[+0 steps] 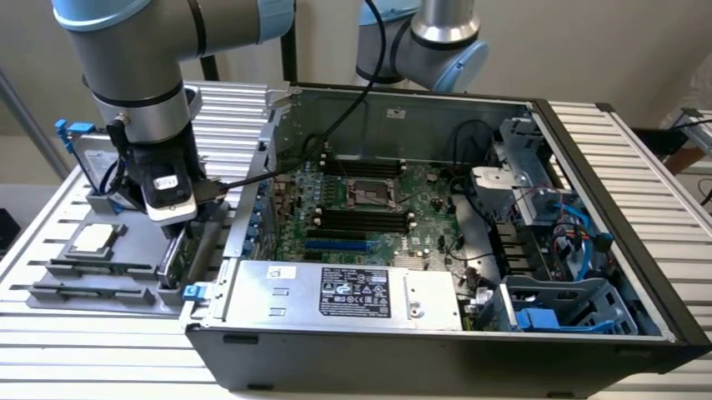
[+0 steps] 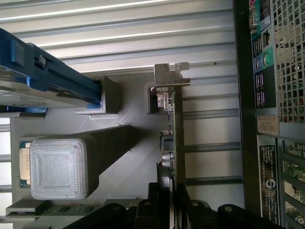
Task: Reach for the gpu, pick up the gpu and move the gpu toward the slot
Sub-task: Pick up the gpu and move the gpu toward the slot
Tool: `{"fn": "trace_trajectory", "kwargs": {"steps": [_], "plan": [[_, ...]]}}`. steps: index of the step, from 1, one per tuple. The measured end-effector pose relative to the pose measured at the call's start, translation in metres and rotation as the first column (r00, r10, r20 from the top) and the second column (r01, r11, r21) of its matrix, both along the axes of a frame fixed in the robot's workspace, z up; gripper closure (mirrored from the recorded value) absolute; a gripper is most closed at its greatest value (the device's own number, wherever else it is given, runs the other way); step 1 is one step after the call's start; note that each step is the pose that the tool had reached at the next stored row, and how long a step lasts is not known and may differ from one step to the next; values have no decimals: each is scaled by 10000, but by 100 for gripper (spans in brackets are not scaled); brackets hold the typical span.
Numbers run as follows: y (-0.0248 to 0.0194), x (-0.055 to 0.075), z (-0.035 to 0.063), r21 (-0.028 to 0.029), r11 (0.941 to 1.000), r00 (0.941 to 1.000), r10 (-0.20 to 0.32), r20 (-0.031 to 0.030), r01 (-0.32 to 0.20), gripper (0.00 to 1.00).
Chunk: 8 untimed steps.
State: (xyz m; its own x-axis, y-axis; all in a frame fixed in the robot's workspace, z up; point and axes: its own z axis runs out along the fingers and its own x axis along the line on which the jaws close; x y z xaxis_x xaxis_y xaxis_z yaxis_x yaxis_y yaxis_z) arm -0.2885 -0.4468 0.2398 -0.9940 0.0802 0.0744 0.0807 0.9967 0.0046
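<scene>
My pincer (image 2: pixel 174 210) pinches the one gpu (image 2: pixel 177 138), one finger (image 2: pixel 159 210) on each flat face; it stands on edge in the one gray holder (image 2: pixel 128 114), I think so that it can be taken this way. Beyond lie one blue-framed drive (image 2: pixel 47 81) and, beside the holder, one open computer case (image 1: pixel 445 358).

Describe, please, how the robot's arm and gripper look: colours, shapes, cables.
The arm has round grey metal tubes, light blue caps on its joints and dark bands. The gripper is black, with a white patch on its body. A black cable leads off beside it.
</scene>
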Motion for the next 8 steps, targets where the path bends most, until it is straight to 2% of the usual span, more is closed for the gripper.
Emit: {"fn": "trace_trajectory", "kwargs": {"steps": [4,8], "plan": [[0,0,2,1,10000,10000,0,2,0,74],[0,0,49,4,10000,10000,91,1,-91,74]]}}
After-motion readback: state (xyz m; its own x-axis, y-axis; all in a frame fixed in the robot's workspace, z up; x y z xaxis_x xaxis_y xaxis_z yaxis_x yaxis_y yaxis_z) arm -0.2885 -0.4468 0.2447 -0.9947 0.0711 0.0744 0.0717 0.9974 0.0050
